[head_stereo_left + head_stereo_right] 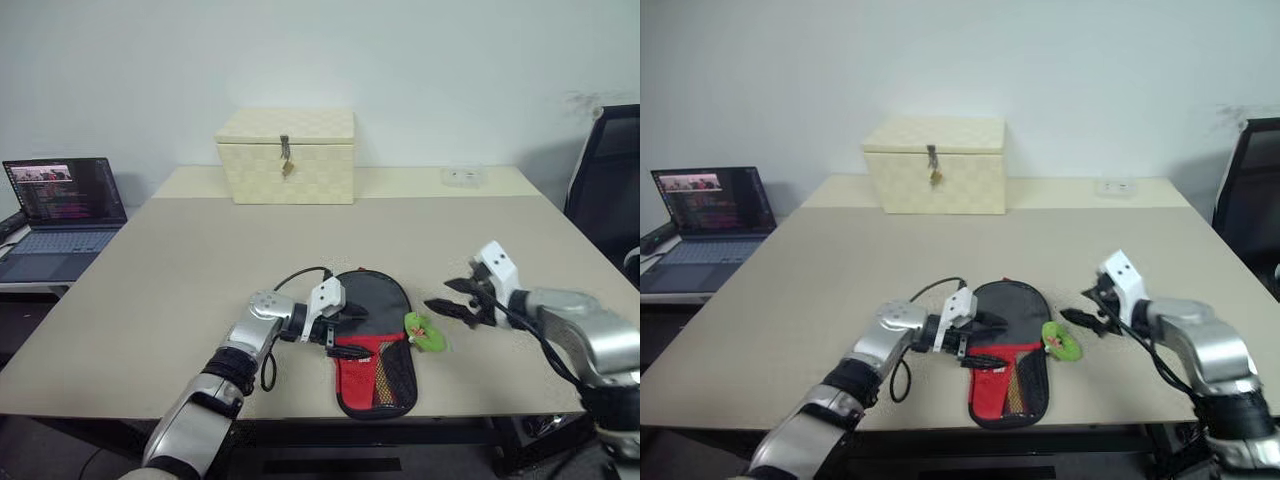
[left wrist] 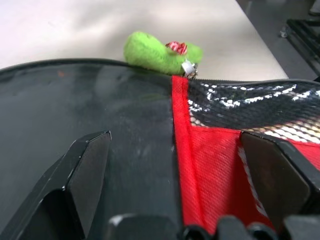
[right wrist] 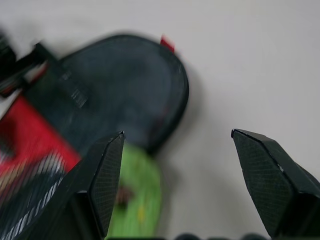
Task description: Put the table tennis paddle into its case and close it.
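1. Surface [image 1: 200, 260]: beige rectangular top, matte, mostly bare. It butts against a plain pale wall at the far edge.
2. Cream woven box [image 1: 287, 156] with a metal latch sits at the far edge, centre-left, lid down.
3. Small white plastic item [image 1: 463, 177] at the far right edge; can't tell what it is.
4. Laptop [image 1: 62, 215], lid open and screen lit, on a separate lower desk to the robot's left.
5. Black office chair [image 1: 608, 185] at the right side of the surface.
6. Case [image 1: 374, 340] lies flat near the front edge, centre. Round black end points away from the robot; red panel and black mesh pocket are toward the front edge.
7. Green fuzzy charm [image 1: 427, 332] lies on the surface touching the case's right edge, clipped at the zip line per the left wrist view.
8. Paddle itself not visible; can't tell whether it is inside the case.
9. Left gripper [image 1: 345, 335]: jaws wide apart, holding nothing, at the case's left edge, over the seam between black and red.
10. Right gripper [image 1: 448, 305]: jaws spread, holding nothing, above the surface just right of the charm, clear of the case.
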Tool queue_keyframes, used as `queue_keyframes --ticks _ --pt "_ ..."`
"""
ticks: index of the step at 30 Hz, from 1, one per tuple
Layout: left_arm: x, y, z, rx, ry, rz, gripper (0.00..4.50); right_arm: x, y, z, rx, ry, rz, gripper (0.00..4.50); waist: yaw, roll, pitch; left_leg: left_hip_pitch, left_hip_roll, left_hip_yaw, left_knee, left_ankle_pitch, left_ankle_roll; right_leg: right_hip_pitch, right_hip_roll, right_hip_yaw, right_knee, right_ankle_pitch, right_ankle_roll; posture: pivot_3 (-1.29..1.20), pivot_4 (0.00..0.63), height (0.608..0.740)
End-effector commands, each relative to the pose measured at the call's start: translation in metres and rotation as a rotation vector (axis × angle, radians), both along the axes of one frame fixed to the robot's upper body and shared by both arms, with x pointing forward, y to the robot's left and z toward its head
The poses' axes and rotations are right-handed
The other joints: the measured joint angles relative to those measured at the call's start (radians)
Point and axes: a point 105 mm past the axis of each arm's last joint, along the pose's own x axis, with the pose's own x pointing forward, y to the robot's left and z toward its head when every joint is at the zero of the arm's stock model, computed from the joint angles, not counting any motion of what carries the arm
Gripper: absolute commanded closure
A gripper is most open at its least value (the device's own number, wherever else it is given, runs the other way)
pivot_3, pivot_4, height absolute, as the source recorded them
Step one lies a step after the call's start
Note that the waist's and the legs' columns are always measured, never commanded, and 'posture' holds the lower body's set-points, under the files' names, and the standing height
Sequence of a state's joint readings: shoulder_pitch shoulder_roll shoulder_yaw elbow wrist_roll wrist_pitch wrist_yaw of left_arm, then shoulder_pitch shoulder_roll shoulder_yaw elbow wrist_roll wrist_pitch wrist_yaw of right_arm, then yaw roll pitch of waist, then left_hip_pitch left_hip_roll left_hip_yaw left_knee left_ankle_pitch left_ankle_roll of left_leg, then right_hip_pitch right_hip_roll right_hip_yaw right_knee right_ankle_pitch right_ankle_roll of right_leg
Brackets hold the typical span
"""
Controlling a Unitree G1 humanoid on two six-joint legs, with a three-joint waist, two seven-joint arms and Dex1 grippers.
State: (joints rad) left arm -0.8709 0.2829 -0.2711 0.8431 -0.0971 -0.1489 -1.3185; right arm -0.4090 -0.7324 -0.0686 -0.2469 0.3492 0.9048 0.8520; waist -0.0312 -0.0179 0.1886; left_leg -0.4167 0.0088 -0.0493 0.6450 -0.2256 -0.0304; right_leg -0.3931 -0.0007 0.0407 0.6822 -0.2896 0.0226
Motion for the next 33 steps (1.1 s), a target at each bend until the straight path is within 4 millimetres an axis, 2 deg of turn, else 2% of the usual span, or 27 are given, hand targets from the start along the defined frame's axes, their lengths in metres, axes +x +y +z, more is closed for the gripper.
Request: queue_keyframes --ticks 1,5,13,22,25,33 --pt "0.004 -0.001 -0.004 0.027 -0.017 0.003 0.00 -0.023 0.005 0.009 -0.036 -0.033 0.115 0.77 -0.002 0.000 0.000 0.001 -0.001 0.000 0.000 0.000 0.000 0.001 0.000 0.000 0.000 0.000 0.000 0.00 0.150 0.740" --pt "0.006 -0.001 -0.007 0.029 -0.012 0.001 0.00 -0.035 0.009 -0.004 -0.130 -0.032 0.183 0.77 -0.003 0.000 0.000 0.003 -0.001 0.001 0.001 0.000 0.000 0.003 0.001 0.001 -0.001 -0.002 0.005 0.00 0.150 0.740" --pt "0.007 0.001 -0.009 0.029 -0.012 0.013 0.00 -0.018 0.016 -0.025 -0.239 -0.113 0.190 0.77 0.000 -0.001 -0.001 0.004 0.000 0.000 0.001 0.000 0.000 0.005 0.001 0.001 -0.001 -0.002 0.006 0.00 0.150 0.740" --pt "0.008 0.005 -0.011 0.036 -0.012 0.026 0.00 0.000 0.009 -0.042 -0.388 -0.211 0.183 0.77 0.000 -0.001 -0.001 0.005 0.000 0.000 0.001 0.000 0.000 0.005 0.001 0.001 -0.001 -0.002 0.005 0.00 0.150 0.740" --pt "0.007 0.005 -0.013 0.038 -0.010 0.027 0.00 0.007 0.008 -0.042 -0.386 -0.244 0.158 1.31 0.000 -0.001 -0.001 0.005 0.000 0.000 0.001 0.000 0.000 0.005 0.001 0.001 -0.001 -0.001 0.004 0.00 0.150 0.740" --pt "0.006 0.001 -0.019 0.044 0.000 0.027 0.00 0.006 0.006 -0.038 -0.396 -0.269 0.166 4.06 0.001 0.000 -0.001 0.005 0.000 0.000 0.001 0.000 0.000 0.005 0.001 0.001 0.000 0.000 0.001 0.00 0.150 0.740"
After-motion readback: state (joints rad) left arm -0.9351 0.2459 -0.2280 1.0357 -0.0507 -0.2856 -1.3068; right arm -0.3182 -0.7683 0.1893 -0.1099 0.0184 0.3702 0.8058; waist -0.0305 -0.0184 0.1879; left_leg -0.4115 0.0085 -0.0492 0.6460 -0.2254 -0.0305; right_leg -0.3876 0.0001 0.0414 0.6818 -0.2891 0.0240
